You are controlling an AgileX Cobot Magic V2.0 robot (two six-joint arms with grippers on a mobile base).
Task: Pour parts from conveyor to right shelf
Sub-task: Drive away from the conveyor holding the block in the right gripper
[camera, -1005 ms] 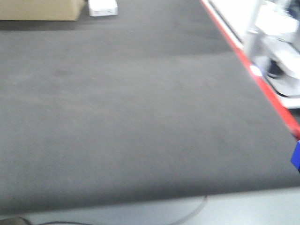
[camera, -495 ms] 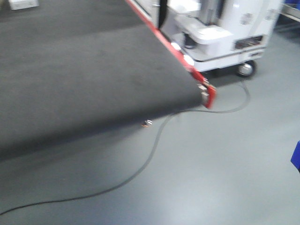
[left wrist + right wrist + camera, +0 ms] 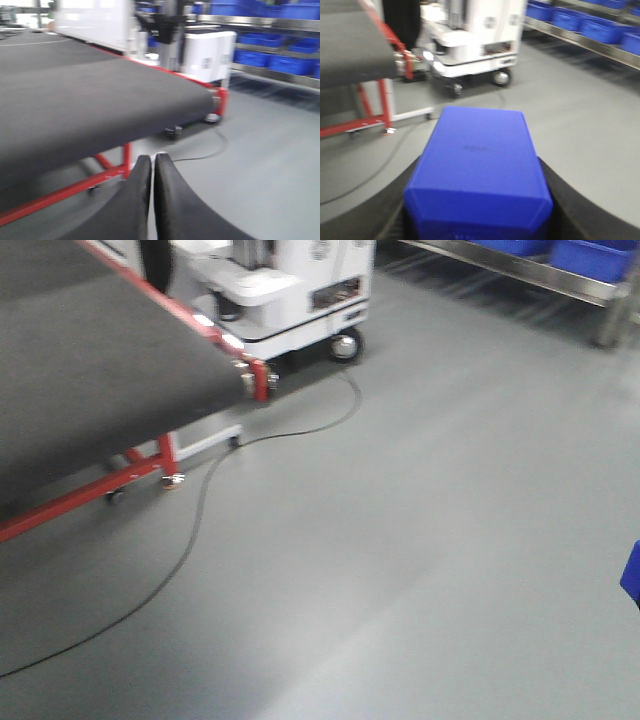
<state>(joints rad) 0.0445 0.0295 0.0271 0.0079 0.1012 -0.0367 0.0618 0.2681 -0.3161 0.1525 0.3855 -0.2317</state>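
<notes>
The view is swinging away from the conveyor (image 3: 110, 370). A second ago the belt was filling the front camera, and now it is sitting only at 10 o'clock, with open grey floor (image 3: 420, 570) taking up most of the frame. I am reading that as the base turning toward the right shelf (image 3: 520, 273), which is showing at 1 o'clock with blue bins (image 3: 590, 255) on it, well apart from the robot.

The right end effector (image 3: 479, 200) is gripping the blue part (image 3: 477, 160) between its fingers, and a corner of the part is poking in at 3 o'clock in the front view. The left end effector (image 3: 152, 195) is carrying nothing, its fingers pressed together.

Room ahead is looking wide. A white cart (image 3: 290, 290) is standing at 12 o'clock beside the belt's red-framed corner. A cable (image 3: 190, 540) is trailing across the floor from 12 toward 8 o'clock, and the wheels are probably needing to keep off it.
</notes>
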